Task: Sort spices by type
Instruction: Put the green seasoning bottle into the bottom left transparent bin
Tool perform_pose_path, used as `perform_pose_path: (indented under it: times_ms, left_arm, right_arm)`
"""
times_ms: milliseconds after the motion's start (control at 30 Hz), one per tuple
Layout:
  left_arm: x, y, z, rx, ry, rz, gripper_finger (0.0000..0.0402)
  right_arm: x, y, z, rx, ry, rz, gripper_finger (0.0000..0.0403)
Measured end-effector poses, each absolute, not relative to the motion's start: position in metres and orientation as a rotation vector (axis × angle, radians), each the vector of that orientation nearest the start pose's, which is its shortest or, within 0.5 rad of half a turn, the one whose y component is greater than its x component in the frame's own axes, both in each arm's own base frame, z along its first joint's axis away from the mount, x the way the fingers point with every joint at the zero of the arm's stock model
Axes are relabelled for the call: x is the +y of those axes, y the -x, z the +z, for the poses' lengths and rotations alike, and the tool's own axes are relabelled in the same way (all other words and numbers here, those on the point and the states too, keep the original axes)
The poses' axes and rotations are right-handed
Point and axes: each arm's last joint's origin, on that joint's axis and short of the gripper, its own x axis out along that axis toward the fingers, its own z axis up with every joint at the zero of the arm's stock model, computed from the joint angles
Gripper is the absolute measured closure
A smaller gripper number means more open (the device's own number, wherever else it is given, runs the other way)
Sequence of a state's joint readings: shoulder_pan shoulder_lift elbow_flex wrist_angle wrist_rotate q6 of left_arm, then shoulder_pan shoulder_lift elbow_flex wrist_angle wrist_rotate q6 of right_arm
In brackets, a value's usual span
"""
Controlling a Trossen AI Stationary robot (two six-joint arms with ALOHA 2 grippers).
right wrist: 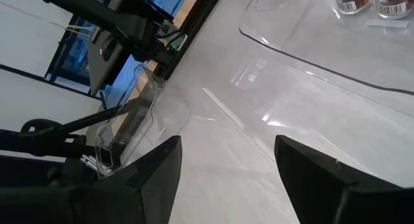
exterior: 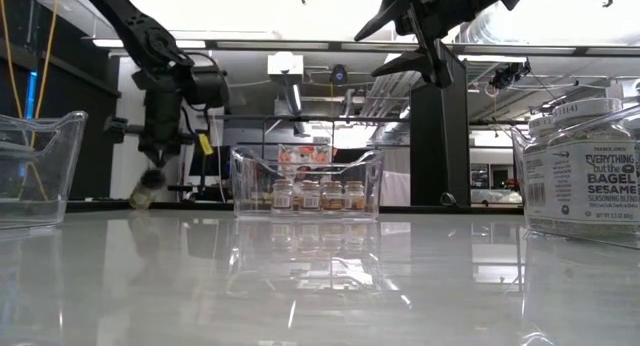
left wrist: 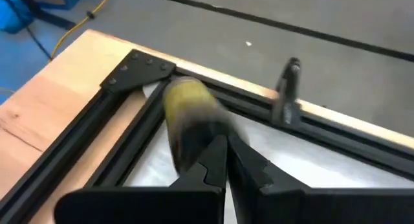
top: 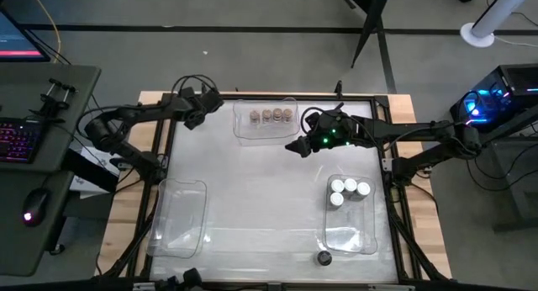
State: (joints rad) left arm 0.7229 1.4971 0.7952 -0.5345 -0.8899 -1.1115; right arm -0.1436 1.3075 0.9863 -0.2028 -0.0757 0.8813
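A blurred yellowish spice jar (left wrist: 184, 114) lies tilted at the table's far left corner, just ahead of my left gripper (left wrist: 224, 145), which is shut and slants down above it (exterior: 155, 161). It also shows in the low view as the jar (exterior: 146, 192). Several brown-lidded jars (top: 271, 116) stand in the far clear bin (top: 244, 131). Four white-lidded jars (top: 349, 190) stand in the near right bin (top: 370, 236). A black-lidded jar (top: 324, 257) stands on the table by the near edge. My right gripper (top: 294, 146) hangs open above the table's middle, holding nothing. My left gripper's shut fingertips stand at the jar's side (left wrist: 197, 146), slanting down toward the far left corner. The jar is blurred and sits ahead of the tips, not between them. I cannot tell whether the tips touch it.
An empty clear bin (top: 178, 217) lies at the near left. The black frame rail (left wrist: 129, 72) and wooden border (left wrist: 58, 88) run close behind the jar. A large sesame-seasoning jar (exterior: 585, 171) fills the low view's right. Bare table spreads in the middle.
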Motion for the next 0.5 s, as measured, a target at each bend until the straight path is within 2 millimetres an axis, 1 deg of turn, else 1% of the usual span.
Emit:
perform_pose_path:
  times_ms: [100,200,367,433,500]
  left_arm:
    - [0.184,-0.176,0.18,0.434,0.565,1.932,0.0401]
    - [0.187,-0.17,0.187,0.449,0.509,1.949,0.0401]
    - [0.191,-0.16,0.199,0.482,0.5,1.922,0.0401]
    - [0.193,-0.159,0.2,0.578,0.476,1.841,0.0401]
    - [0.198,-0.156,0.197,0.729,0.489,1.697,0.0401]
  right_arm:
    - [-0.039,-0.284,0.29,0.46,-0.91,-0.291,0.016]
    - [-0.039,-0.284,0.29,0.461,-0.907,-0.29,0.016]
    - [-0.039,-0.284,0.29,0.461,-0.9,-0.289,0.016]
    - [-0.039,-0.284,0.29,0.461,-0.899,-0.289,0.016]
    - [-0.039,-0.284,0.29,0.461,-0.886,-0.288,0.016]
